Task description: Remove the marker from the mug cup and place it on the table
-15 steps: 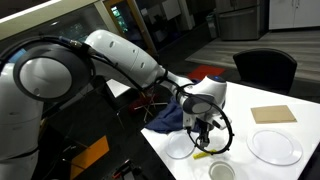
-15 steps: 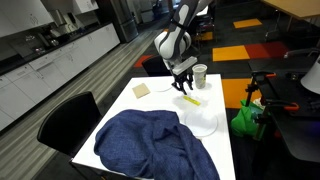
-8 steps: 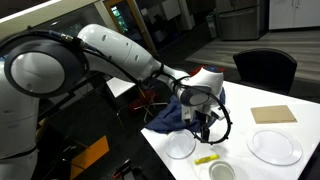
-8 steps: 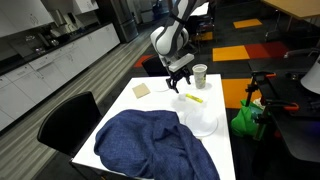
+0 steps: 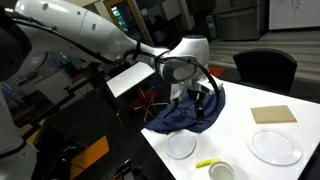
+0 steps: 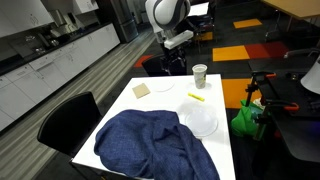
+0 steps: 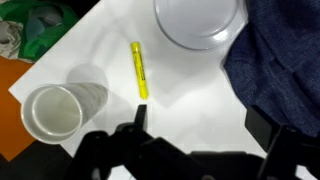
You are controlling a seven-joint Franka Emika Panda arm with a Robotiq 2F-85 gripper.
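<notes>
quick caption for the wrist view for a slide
Yellow marker lies on the white table between the empty mug cup and a white plate, with the open pincer above.

**Edges and blur taking their share**

In the wrist view the gripper [image 7: 197, 128] is showing as a dark blur, its body running off the bottom edge. The plate [image 7: 200, 25] is being cut by the top edge and the blue cloth [image 7: 285, 60] by the right. In an exterior view the mug cup [image 5: 222, 172] is being clipped at the bottom edge.
</notes>
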